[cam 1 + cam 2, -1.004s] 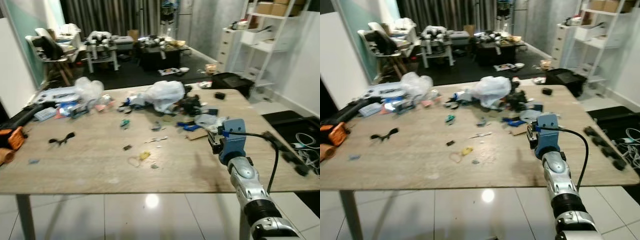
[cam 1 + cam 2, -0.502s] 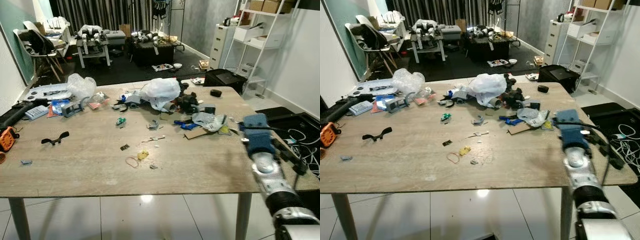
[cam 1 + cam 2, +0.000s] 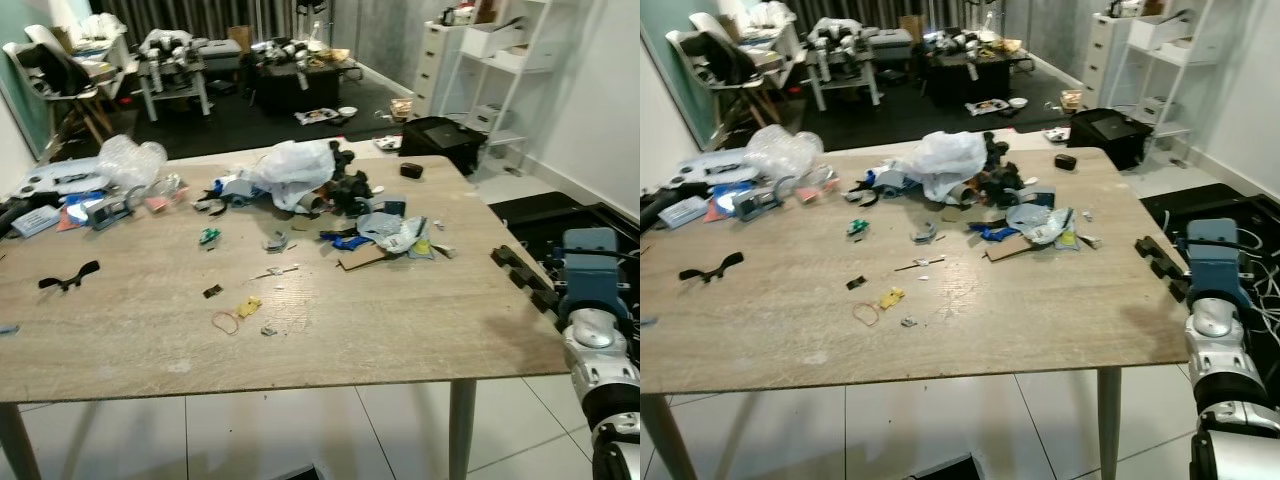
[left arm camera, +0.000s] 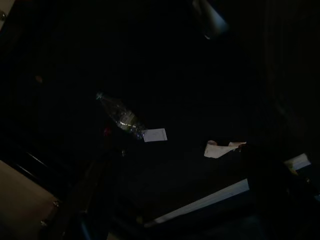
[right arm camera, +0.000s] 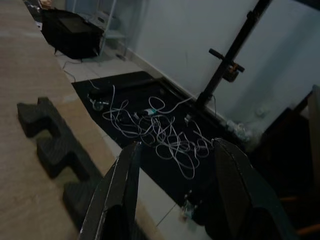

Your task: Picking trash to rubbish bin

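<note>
Trash is strewn over the wooden table (image 3: 420, 330): a white plastic bag (image 3: 295, 165), a pile of crumpled wrappers (image 3: 395, 232), a cardboard scrap (image 3: 362, 260), a yellow bit (image 3: 248, 305) and a rubber band (image 3: 225, 322). My right arm (image 3: 592, 300) reaches up beside the table's right edge, its blue wrist block hiding the fingers from the head camera. In the right wrist view the right gripper (image 5: 177, 145) is open with nothing in it, past the table edge and over the floor. The left wrist view is very dark; the left arm hangs idle.
A black zigzag foam piece (image 5: 50, 145) lies along the table's right edge. White cables (image 5: 155, 125) tangle on a dark mat beyond it. A black box (image 3: 440, 140) stands on the floor behind the table. A plastic bottle (image 4: 120, 116) and paper scraps (image 4: 155, 135) lie on the dark floor.
The camera has swung right, shifting the table leftward in view. My right arm has moved from beside the wrapper pile out to the table's right edge.
</note>
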Tool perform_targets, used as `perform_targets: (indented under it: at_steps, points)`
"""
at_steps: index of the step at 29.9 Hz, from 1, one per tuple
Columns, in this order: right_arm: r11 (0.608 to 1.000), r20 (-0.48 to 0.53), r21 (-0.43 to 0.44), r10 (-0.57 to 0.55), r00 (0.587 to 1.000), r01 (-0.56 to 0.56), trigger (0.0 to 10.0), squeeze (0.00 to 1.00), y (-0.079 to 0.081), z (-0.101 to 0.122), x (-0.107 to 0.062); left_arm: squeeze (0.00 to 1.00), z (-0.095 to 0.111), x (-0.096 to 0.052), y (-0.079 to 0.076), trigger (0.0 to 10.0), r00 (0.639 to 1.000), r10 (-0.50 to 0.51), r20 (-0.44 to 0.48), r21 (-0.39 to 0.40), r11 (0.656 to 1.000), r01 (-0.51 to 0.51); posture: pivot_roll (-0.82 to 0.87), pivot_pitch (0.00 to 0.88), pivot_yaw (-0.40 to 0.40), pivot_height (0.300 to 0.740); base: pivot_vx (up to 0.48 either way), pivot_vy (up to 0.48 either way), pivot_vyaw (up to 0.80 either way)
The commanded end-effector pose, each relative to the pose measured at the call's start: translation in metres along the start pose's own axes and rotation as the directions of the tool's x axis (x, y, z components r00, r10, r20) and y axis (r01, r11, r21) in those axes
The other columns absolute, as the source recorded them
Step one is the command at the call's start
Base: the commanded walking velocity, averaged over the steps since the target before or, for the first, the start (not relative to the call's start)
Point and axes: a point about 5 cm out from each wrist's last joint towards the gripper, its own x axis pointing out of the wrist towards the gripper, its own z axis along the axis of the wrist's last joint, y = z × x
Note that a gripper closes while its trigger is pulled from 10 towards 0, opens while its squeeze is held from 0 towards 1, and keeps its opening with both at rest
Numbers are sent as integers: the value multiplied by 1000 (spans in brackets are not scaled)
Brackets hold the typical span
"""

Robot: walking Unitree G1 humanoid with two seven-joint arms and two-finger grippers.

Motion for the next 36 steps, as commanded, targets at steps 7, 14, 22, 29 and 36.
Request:
perform_targets:
  at_steps: [7, 14, 22, 29, 36]
  points:
    - [998, -82, 57, -28, 996, 33, 10000, 0, -20, -19, -2, 0, -13, -1, 4, 10000, 1000, -4, -22, 14, 1000, 5, -108, 221, 47, 740, 0, 0, 0]
    - [975, -93, 205, -72, 993, 90, 10000, 1000, -44, -30, -4, 0, -35, -5, 11, 10000, 998, -11, -65, 41, 999, 14, -92, 293, 97, 740, 0, 0, 0]
    - [933, -44, 333, -129, 991, 137, 10000, 1000, -72, -26, -3, 0, -49, -10, 22, 10000, 996, -4, -92, 77, 997, 11, -89, 339, 139, 740, 0, 0, 0]
    - [920, -47, 386, -53, 997, 67, 10000, 757, -75, -28, -2, 0, -35, -9, 29, 10000, 998, -2, -55, 103, 995, 8, -95, 355, 151, 740, 0, 0, 0]
    - [915, -96, 392, 138, 986, -90, 10000, 0, -54, -38, -5, 0, -29, -8, 27, 10000, 999, -10, -40, 105, 994, 15, -99, 352, 149, 740, 0, 0, 0]
